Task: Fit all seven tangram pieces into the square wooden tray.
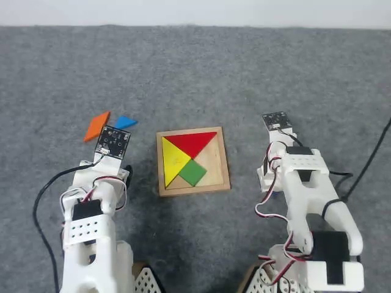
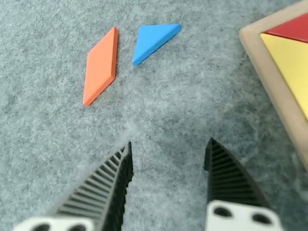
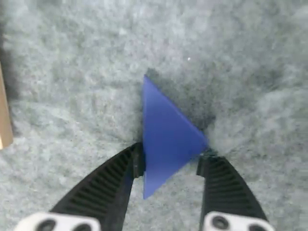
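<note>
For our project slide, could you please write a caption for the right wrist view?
Right gripper clamps a dark blue triangle lying on the grey carpet, near the wooden tray.

Locate the square wooden tray (image 1: 225,160) at the centre of the grey mat, lying flat and turned slightly out of square with the mat edge. Three pieces lie flat inside it: a large red triangle (image 1: 192,143) along the far edge, a large yellow triangle (image 1: 173,160) along the left edge, and a green square (image 1: 193,172) touching both at the middle. Bare wood shows beside the green square. To the left of the tray, an orange parallelogram (image 1: 97,126) and a light blue triangle (image 1: 124,122) lie flat just beside each other, apart. Right of the tray, a dark blue triangle (image 3: 166,139) sits clamped between the fingers of the right gripper (image 3: 171,153).
</note>
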Motion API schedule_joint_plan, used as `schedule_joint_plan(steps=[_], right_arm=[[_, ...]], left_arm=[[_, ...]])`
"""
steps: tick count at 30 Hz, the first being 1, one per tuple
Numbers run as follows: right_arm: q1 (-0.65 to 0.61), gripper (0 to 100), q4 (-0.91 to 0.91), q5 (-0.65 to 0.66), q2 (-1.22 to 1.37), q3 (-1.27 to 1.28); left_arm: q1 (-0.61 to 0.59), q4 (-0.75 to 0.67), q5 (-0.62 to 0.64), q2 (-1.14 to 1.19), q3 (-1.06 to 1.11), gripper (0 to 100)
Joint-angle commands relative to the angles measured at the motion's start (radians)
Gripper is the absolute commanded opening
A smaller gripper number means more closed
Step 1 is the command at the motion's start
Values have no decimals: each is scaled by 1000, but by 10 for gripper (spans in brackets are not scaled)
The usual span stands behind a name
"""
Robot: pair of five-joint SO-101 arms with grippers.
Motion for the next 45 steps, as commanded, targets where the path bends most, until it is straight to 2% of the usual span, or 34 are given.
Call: schedule_joint_plan(steps=[1, 12, 17, 21, 27, 45], right_arm=[[-1, 170, -4, 18, -7, -41], [4, 179, -5, 38, -12, -43], [-4, 294, -5, 169, -2, -87], [-39, 299, -15, 195, -2, -104], [-82, 300, -19, 193, -1, -115], [-38, 279, 45, 137, 119, -172]], left_arm=[[3, -23, -9, -25, -8, 239], [3, -23, -9, -25, -8, 239], [3, -23, -9, -25, -8, 239], [3, -23, -9, -25, -8, 239], [3, -23, -9, -25, -8, 239], [3, -23, -9, -25, -8, 239]])
